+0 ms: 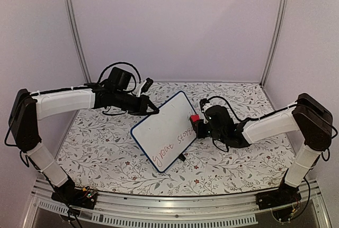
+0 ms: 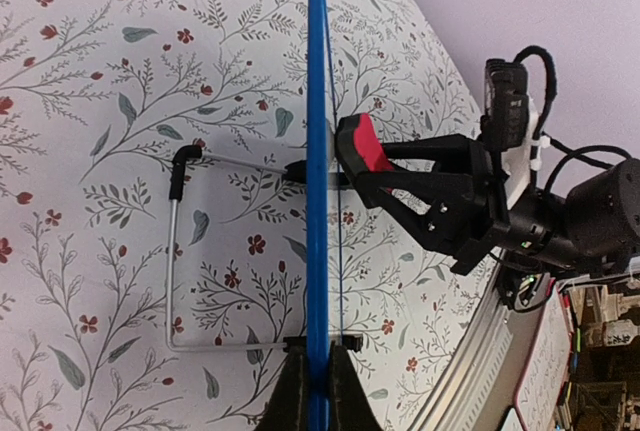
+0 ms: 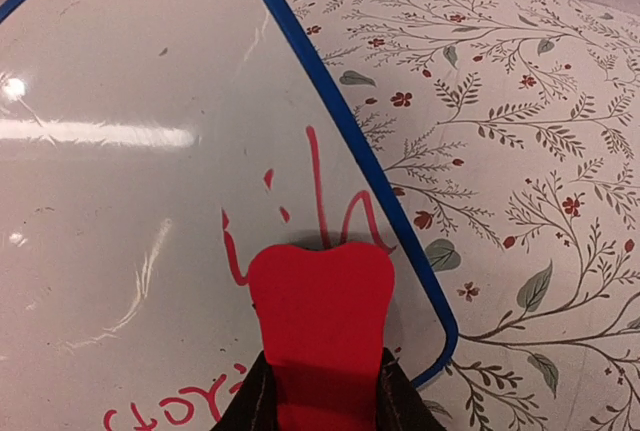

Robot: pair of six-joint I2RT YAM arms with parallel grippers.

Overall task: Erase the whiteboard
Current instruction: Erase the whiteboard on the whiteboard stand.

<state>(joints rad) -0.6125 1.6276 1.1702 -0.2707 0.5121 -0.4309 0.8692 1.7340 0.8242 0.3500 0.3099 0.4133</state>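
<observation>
Barely begun | small shiny white whiteboard with blue rim (image 1: 164, 125) stands on flowery tabletop (image 1: 106, 154), left gripper (image 2: 318, 379) pinching its edge | right gripper (image 3: 325, 396) pinches red block eraser (image 3: 320, 316) against it | red writing (image 1: 170, 151) only partly wiped yet

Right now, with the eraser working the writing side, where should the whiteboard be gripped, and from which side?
Pinch the whiteboard by its thin blue rim edge-on, one finger per face, as the left gripper does. Approach from the edge opposite the red eraser: the board stands propped on its wire stand, leaving that edge free and clear of the red writing.
</observation>
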